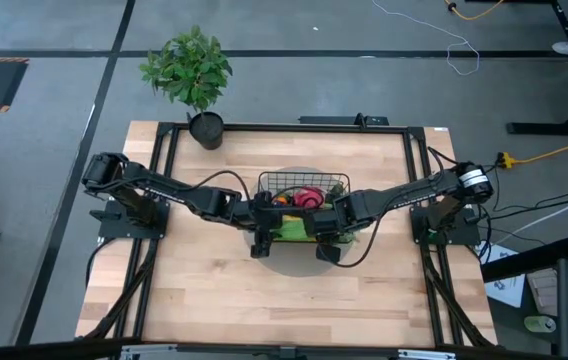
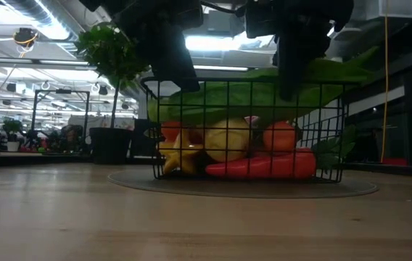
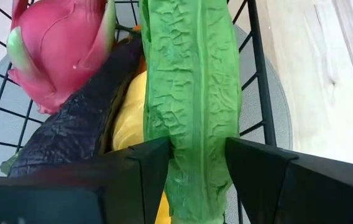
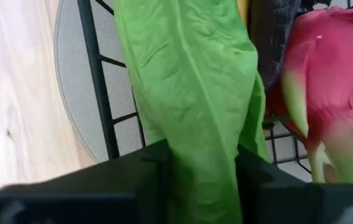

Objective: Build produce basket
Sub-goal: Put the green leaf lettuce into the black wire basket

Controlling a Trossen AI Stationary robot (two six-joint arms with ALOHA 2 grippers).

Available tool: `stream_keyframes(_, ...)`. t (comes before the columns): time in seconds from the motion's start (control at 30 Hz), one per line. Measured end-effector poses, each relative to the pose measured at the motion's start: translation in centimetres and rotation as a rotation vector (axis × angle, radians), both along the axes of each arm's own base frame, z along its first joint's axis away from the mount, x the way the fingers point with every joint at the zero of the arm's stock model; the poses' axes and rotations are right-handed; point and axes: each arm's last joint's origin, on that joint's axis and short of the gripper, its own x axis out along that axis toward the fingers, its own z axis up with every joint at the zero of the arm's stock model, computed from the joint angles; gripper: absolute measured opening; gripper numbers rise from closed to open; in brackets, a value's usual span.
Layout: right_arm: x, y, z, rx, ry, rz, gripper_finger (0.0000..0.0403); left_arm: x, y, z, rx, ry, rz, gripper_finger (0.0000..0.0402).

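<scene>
The black wire basket (image 1: 304,186) (image 2: 246,123) stands on a round grey mat in the middle of the table. It holds a pink dragon fruit (image 3: 58,50) (image 4: 332,81), yellow fruit (image 2: 226,139), a tangerine (image 2: 278,136), a red vegetable (image 2: 264,165) and something dark (image 3: 71,130). The long green bundle (image 2: 264,93) (image 1: 294,228) lies across the top on the near side, its right end poking past the rim. My left gripper (image 3: 196,149) (image 1: 262,232) and right gripper (image 4: 201,155) (image 1: 329,238) are each shut on it. My left gripper pinches the green bundle's left part (image 3: 192,124) between its two fingers (image 3: 155,163), from above, pointing down and lying across it. The bundle slants up to the right at the basket's top. My right gripper pinches the bundle's right, leafy part (image 4: 195,118) between its fingers (image 4: 251,168), also from above and across it.
A leafy potted plant in a black pot (image 1: 196,75) stands at the table's far left corner. The grey mat (image 2: 148,181) rings the basket. Bare wood (image 1: 284,300) stretches toward the near edge and on either side of the basket.
</scene>
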Motion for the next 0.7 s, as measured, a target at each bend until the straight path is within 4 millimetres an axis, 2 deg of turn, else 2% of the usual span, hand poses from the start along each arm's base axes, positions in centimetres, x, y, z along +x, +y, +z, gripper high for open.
stream_keyframes(0.13,0.1,0.1,1.2,0.020,0.007,-0.004,0.0148,0.0,0.0,-0.1,0.002,0.002,0.002,0.0154)
stream_keyframes(0.27,0.3,0.1,3.3,0.032,-0.004,-0.032,0.0169,0.0,0.0,-0.1,0.005,0.002,0.005,0.0154)
stream_keyframes(0.5,0.3,0.1,5.9,0.039,-0.019,-0.036,0.0173,0.0,0.1,-0.2,0.009,0.004,0.011,0.0154)
stream_keyframes(0.7,0.0,0.1,6.2,0.023,0.000,-0.051,0.0174,-0.1,0.2,0.5,0.034,-0.008,0.038,0.0154)
